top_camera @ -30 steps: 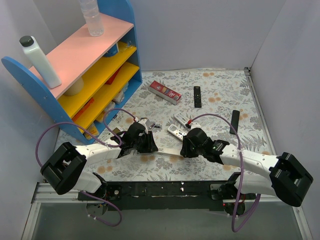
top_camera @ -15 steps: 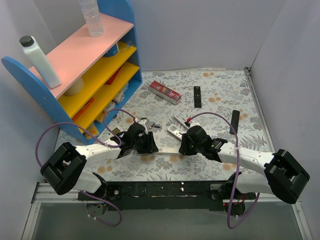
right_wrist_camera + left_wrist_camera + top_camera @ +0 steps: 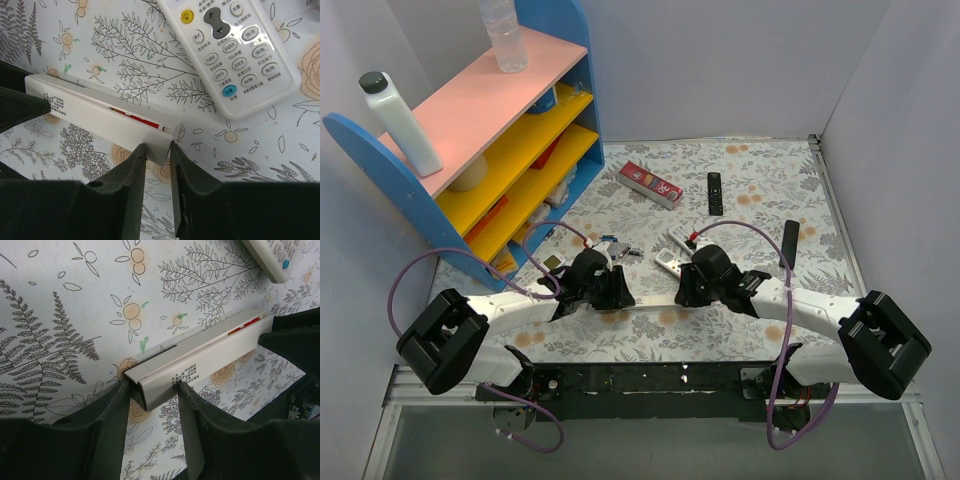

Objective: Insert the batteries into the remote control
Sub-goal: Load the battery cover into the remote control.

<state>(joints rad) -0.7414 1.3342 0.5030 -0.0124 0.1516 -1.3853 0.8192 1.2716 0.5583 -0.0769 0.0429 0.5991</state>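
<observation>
Left gripper [image 3: 152, 388]: fingers are closing tightly on one end of the remote control [image 3: 210, 357], pressing both its long sides.
Right gripper [image 3: 157, 150]: fingers are standing narrowly apart, pinching the opposite end.
Remote control: is lying flat on the floral table [image 3: 760, 170], lower middle of the top view, spanning between both grippers.
Battery slot: is holding a red-wrapped battery [image 3: 134, 117], partly showing.
White button remote [image 3: 235, 55]: is lying just beyond, upper right.
Shelf [image 3: 470, 150]: is carrying a white bottle [image 3: 400, 125] on top.
</observation>
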